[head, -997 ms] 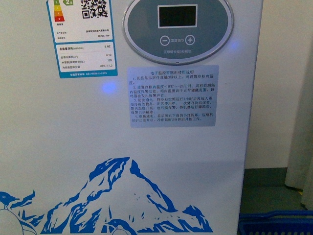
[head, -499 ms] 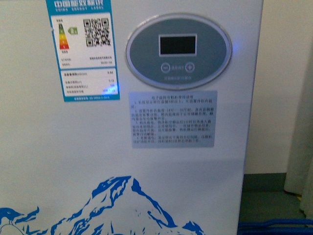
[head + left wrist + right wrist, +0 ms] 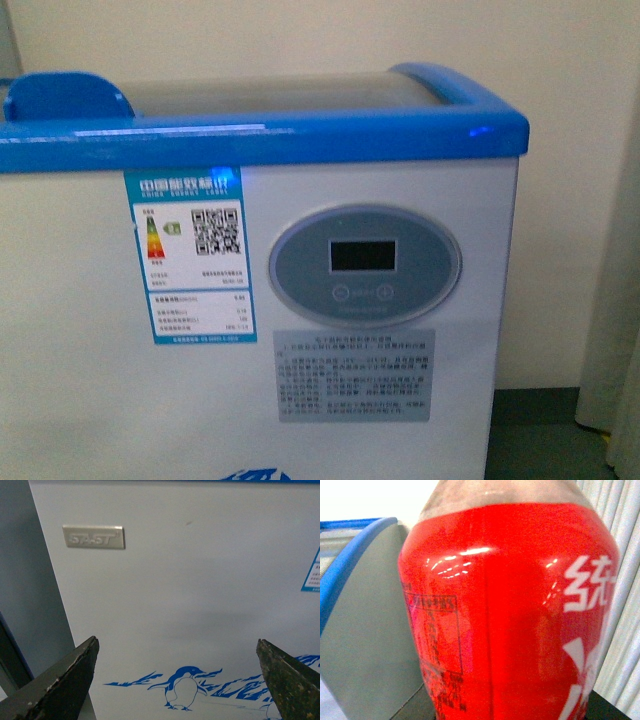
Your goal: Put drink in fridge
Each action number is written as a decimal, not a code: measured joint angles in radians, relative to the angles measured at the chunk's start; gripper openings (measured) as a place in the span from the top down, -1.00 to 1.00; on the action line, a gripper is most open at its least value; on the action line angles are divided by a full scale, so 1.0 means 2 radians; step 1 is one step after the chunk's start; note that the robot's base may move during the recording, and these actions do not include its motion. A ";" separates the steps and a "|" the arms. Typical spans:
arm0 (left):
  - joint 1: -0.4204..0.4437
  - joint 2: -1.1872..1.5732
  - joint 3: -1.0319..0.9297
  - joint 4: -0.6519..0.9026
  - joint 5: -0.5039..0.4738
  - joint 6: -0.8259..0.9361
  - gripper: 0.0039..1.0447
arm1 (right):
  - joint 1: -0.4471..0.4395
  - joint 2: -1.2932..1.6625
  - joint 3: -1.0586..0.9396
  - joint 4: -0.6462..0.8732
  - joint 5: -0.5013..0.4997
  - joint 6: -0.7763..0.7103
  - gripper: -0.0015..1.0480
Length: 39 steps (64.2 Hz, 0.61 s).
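A white chest fridge [image 3: 120, 400] with a blue top rim [image 3: 300, 138] fills the front view, its glass lid [image 3: 270, 92] seemingly closed. The left gripper [image 3: 175, 680] faces the fridge's front wall, spread wide and empty. The red-wrapped drink [image 3: 510, 610] fills the right wrist view, apparently clasped by the right gripper [image 3: 512, 707]. It sits just beside the rim's corner, so the right arm is nearer.

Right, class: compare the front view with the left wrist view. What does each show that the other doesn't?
Front only: the glass lid, control panel. Left wrist only: the brand badge, penguin, open left gripper. Both: the fridge, its white front.
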 joint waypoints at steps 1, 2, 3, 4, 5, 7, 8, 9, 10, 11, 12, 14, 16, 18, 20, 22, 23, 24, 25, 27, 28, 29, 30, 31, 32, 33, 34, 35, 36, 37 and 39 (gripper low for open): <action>0.000 0.000 0.000 0.000 0.001 0.000 -0.85 | 0.000 0.000 0.000 0.000 0.000 0.000 0.30; 0.000 0.000 0.000 0.000 0.000 0.000 -0.85 | 0.000 0.000 0.000 0.000 0.000 0.000 0.30; 0.000 0.000 0.000 0.000 0.000 0.000 -0.85 | 0.000 0.000 0.000 0.000 0.000 0.000 0.30; 0.000 0.000 0.000 0.000 0.001 0.000 -0.85 | 0.000 0.000 0.000 0.000 0.000 0.000 0.30; 0.000 0.000 0.000 0.000 0.000 0.000 -0.85 | 0.000 0.000 0.000 0.000 0.000 0.000 0.30; 0.000 0.000 0.000 0.000 0.000 0.000 -0.85 | 0.000 0.000 0.000 0.000 0.000 0.000 0.30; 0.000 0.000 0.000 0.000 0.000 0.000 -0.85 | 0.000 0.000 0.000 0.000 0.000 0.000 0.31; 0.000 0.000 0.000 0.000 0.001 0.000 -0.85 | 0.000 0.000 0.000 0.000 0.000 0.000 0.31; 0.000 0.000 0.000 0.000 0.000 0.000 -0.85 | 0.000 0.000 0.000 0.000 0.000 0.000 0.31; 0.000 0.000 0.000 0.000 0.000 0.000 -0.85 | 0.000 0.000 0.000 0.000 0.000 0.000 0.31; 0.000 0.000 0.000 0.000 0.000 0.000 -0.85 | 0.000 0.000 0.000 0.000 0.000 0.000 0.31; 0.000 0.000 0.000 0.000 0.000 0.000 -0.85 | 0.000 0.000 0.000 0.000 0.000 0.000 0.31; 0.000 0.000 0.000 0.000 0.000 0.000 -0.85 | 0.000 0.000 0.000 0.000 0.000 0.000 0.31; 0.000 0.000 0.000 0.000 0.000 0.000 -0.85 | 0.000 0.000 0.000 0.000 0.000 0.000 0.31; 0.000 0.000 0.000 0.000 0.000 0.000 -0.85 | 0.000 0.000 0.000 0.000 0.000 0.000 0.31; 0.000 0.000 0.000 0.000 0.000 0.000 -0.85 | 0.000 0.000 0.000 0.000 0.000 0.000 0.31; 0.000 0.000 0.000 0.000 0.000 0.000 -0.85 | 0.000 0.000 0.000 0.000 0.000 0.000 0.31; 0.000 0.000 0.000 0.000 0.000 0.000 -0.85 | 0.000 0.000 0.000 0.000 0.000 0.000 0.31; 0.000 0.000 0.000 0.000 0.000 0.000 -0.85 | 0.000 0.000 0.000 0.000 0.000 0.000 0.31; 0.000 0.000 0.000 0.000 0.000 0.000 -0.85 | 0.000 0.000 0.000 0.000 0.000 0.000 0.31; 0.000 0.000 0.000 0.000 0.000 0.000 -0.85 | 0.000 0.000 0.000 0.000 0.000 0.000 0.31; 0.000 0.000 0.000 0.000 0.000 0.000 -0.85 | 0.000 0.000 0.000 0.000 0.000 0.000 0.31; 0.000 0.000 0.000 0.000 0.000 0.000 -0.85 | 0.000 0.000 0.000 0.000 0.000 0.000 0.31; 0.000 0.000 0.000 0.000 0.000 0.000 -0.85 | 0.000 0.000 0.000 0.000 0.000 0.000 0.31; 0.000 0.000 0.000 0.000 0.000 0.000 -0.85 | 0.000 0.000 0.000 0.000 0.000 0.000 0.31; 0.000 0.000 0.000 0.000 0.000 0.000 -0.85 | 0.000 0.000 0.000 0.000 0.000 0.000 0.31; 0.000 0.000 0.000 0.000 0.000 0.000 -0.85 | 0.000 0.000 0.000 0.000 0.000 0.000 0.31; 0.003 0.003 0.001 -0.003 0.016 -0.006 -0.85 | 0.000 0.000 0.000 0.000 0.000 0.000 0.31; 0.008 0.007 0.003 -0.010 0.032 -0.010 -0.85 | 0.000 0.000 0.000 0.000 0.000 0.000 0.31; 0.021 0.018 0.010 -0.027 0.077 -0.020 -0.85 | 0.000 0.000 0.000 0.000 0.000 0.000 0.31; 0.037 0.035 0.018 -0.040 0.118 -0.031 -0.85 | 0.000 0.000 0.000 0.000 0.001 0.000 0.31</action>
